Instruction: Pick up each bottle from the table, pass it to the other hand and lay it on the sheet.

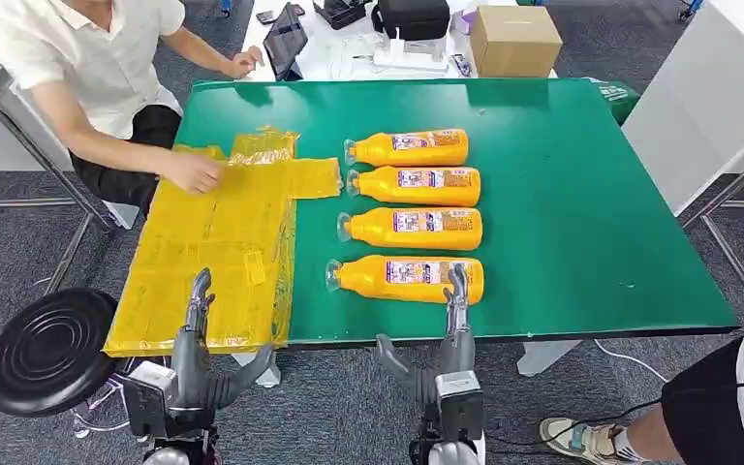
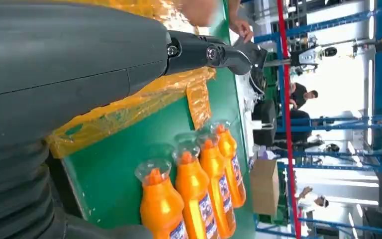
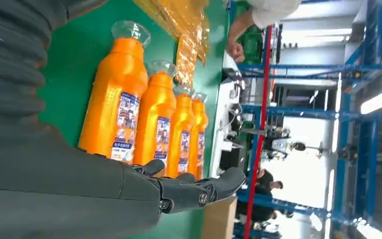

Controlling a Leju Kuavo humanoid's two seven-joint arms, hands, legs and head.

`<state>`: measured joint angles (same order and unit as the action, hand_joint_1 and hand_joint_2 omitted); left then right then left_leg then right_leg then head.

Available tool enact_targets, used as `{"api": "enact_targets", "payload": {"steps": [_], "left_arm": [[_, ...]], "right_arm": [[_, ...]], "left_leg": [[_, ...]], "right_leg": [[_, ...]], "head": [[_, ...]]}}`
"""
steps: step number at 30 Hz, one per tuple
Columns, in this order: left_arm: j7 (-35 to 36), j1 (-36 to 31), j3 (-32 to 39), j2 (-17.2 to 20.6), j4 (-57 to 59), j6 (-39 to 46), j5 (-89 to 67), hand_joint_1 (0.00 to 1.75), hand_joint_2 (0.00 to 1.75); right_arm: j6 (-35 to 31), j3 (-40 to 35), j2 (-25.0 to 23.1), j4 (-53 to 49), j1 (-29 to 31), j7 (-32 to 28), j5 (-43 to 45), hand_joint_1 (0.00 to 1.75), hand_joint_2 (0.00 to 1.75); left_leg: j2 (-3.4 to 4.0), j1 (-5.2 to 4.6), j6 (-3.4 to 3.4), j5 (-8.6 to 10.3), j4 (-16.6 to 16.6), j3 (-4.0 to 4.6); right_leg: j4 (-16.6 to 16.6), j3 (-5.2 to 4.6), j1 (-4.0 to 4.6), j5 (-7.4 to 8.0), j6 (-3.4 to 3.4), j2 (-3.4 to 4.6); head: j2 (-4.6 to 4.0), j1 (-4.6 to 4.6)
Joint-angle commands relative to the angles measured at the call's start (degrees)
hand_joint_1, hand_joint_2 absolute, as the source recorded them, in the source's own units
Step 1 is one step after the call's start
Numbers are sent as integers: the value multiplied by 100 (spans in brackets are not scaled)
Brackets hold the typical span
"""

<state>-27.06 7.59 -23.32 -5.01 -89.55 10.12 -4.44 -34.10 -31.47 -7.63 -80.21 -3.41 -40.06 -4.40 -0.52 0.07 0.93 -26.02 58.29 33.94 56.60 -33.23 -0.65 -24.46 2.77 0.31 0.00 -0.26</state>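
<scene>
Green matte tabletop (image 1: 581, 194) stands on grey carpet, with a white bench behind it carrying a brown cardboard box (image 1: 514, 39) at 12 o'clock. Four orange plastic bottles with clear caps lie on their sides in a column at table centre, caps toward 9 o'clock; the nearest bottle (image 1: 405, 278) sits at 6 o'clock of the column, near the table's front edge. Crinkled yellow plastic sheet (image 1: 218, 252) covers the table's 9 o'clock side; a seated person's hand (image 1: 192, 172) rests on its far part. Right hand (image 1: 456, 291) is released, fingers extended, reaching over the nearest bottle's base end; contact cannot be confirmed. Left hand (image 1: 197, 300) is released, fingers straight, over the sheet's near edge, grasping nothing.
</scene>
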Motion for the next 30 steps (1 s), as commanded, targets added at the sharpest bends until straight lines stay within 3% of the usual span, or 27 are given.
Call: {"api": "enact_targets", "payload": {"steps": [1,14,16,21,30], "left_arm": [[-49,-406,-185,24,517,-131,53,0,175],[-272,-476,-84,-38,635,-182,135,0,175],[-252,-498,-84,-30,668,-231,107,0,175],[-289,-610,-181,-46,933,-92,-283,0,175],[-291,-648,-181,-62,988,-88,-289,0,175]], "right_arm": [[-24,-98,111,49,125,6,-122,0,175],[-308,-150,162,217,155,6,-280,0,175],[-589,-100,134,495,203,6,-667,0,175],[-590,1498,-132,1100,329,343,-3170,0,175],[-590,1508,-88,1194,410,296,-3078,0,175]], "left_leg": [[-4,1,-3,2,-5,-6],[0,4,-5,-1,-6,-14],[0,2,-4,1,-7,-12],[-6,1,-5,5,-16,-23],[-1,2,-6,-1,-11,-21]], "right_leg": [[-4,7,1,0,-5,-8],[-7,16,5,-2,-8,-6],[-7,13,3,0,-7,-4],[-16,27,2,2,-9,-12],[-12,24,3,-1,-9,-6]], "head": [[0,0],[0,-2],[0,0],[0,-2],[0,0]]}}
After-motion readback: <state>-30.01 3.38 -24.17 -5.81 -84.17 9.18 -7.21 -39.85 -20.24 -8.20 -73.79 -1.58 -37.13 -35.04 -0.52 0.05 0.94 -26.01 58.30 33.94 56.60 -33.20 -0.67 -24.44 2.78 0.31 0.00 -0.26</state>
